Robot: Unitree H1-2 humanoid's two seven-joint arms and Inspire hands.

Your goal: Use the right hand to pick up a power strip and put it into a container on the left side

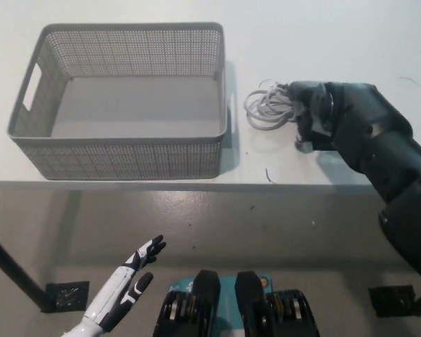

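My black right hand (pixel 314 116) lies low over the table, right of the basket, and covers the spot where the white power strip lay. The strip's body is hidden under the hand and forearm. Its grey-white cable (pixel 265 109) lies coiled just left of the hand, touching it. I cannot see whether the hand has hold of the strip. The grey mesh basket (pixel 126 159) stands empty on the left part of the table. My white left hand (pixel 130 282) rests open at the lower left, below the table's edge.
The white table (pixel 337 42) has bare surface behind and to the right of my right arm. A bit of a black mat (pixel 304 146) shows under the hand. The table's front edge runs just in front of the basket and the hand.
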